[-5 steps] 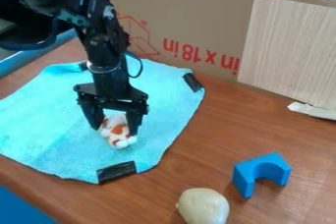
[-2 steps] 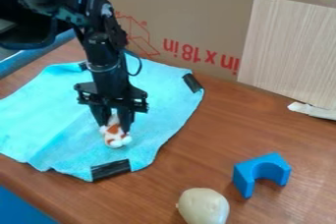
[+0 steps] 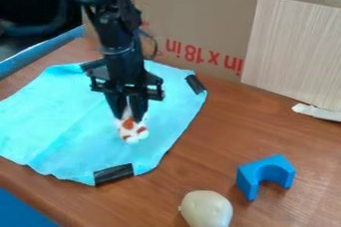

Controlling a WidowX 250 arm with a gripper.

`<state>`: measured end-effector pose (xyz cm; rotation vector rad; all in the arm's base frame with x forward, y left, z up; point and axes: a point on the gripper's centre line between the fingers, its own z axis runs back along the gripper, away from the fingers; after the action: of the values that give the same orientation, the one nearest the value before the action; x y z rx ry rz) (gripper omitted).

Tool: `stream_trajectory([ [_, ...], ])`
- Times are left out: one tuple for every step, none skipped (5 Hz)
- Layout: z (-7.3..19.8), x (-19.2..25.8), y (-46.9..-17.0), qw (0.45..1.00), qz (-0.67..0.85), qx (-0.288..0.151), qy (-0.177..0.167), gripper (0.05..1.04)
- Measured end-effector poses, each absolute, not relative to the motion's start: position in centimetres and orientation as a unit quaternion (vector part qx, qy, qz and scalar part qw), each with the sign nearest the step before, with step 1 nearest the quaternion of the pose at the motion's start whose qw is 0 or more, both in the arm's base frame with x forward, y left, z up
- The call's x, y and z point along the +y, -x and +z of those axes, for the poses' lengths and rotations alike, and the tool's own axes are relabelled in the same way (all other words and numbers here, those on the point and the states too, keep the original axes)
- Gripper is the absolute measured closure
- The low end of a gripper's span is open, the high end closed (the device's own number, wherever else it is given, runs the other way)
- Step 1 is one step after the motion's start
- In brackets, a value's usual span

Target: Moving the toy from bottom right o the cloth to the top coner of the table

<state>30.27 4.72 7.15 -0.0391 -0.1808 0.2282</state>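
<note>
The orange-and-white toy (image 3: 133,132) has moved up and right in the view, gripped by the hand (image 3: 129,115).
It is over the turquoise cloth (image 3: 67,116) on the brown wooden surface (image 3: 213,141); off the cloth sit a blue arch block (image 3: 248,180) and a pale rounded object (image 3: 206,210), and behind stand a cardboard sheet (image 3: 200,19) and a wood-grain panel (image 3: 293,52).

Blk arm (image 3: 120,34) w/ chunky joints, thin dark cable (image 3: 156,47), blk 2-finger end effector (image 3: 131,119)
</note>
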Motion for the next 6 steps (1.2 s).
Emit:
stream_trajectory([
  [8.8, 1.9, -31.6, 0.991, 0.088, -0.097, 0.023, 0.757],
  [10.1, -0.7, -33.7, 0.991, 0.072, -0.105, 0.036, 0.757],
  [9.5, -3.5, -35.9, 0.993, 0.067, -0.085, 0.049, 0.757],
  [9.8, -6.0, -38.5, 0.992, 0.076, -0.083, 0.06, 0.757],
  [9.5, -7.7, -40.7, 0.991, 0.083, -0.082, 0.063, 0.757],
  [8.4, -9.6, -42.5, 0.992, 0.08, -0.077, 0.058, 0.757],
])
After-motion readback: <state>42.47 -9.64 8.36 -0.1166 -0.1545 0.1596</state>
